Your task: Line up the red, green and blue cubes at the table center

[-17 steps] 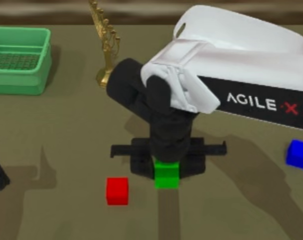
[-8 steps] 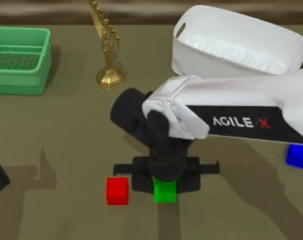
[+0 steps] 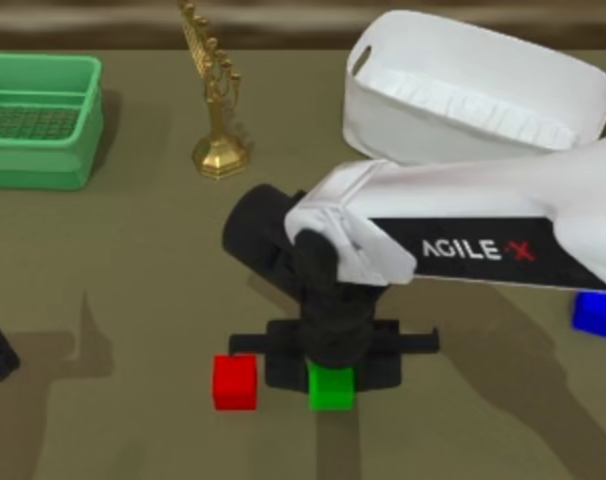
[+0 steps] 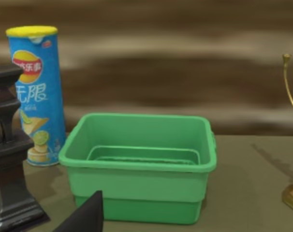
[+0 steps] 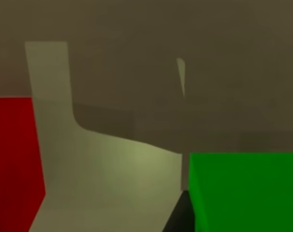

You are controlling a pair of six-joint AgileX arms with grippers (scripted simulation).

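At table center, the right claw is clamped on the green cube; it's beside the red cube, with a clear gap between them.

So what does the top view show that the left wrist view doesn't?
Only the top view: the red cube, green cube and blue cube, the white tub, and the right gripper over the green cube. Only the left wrist view: a blue crisps can behind the basket. Both show the green basket and gold candelabra on the table.
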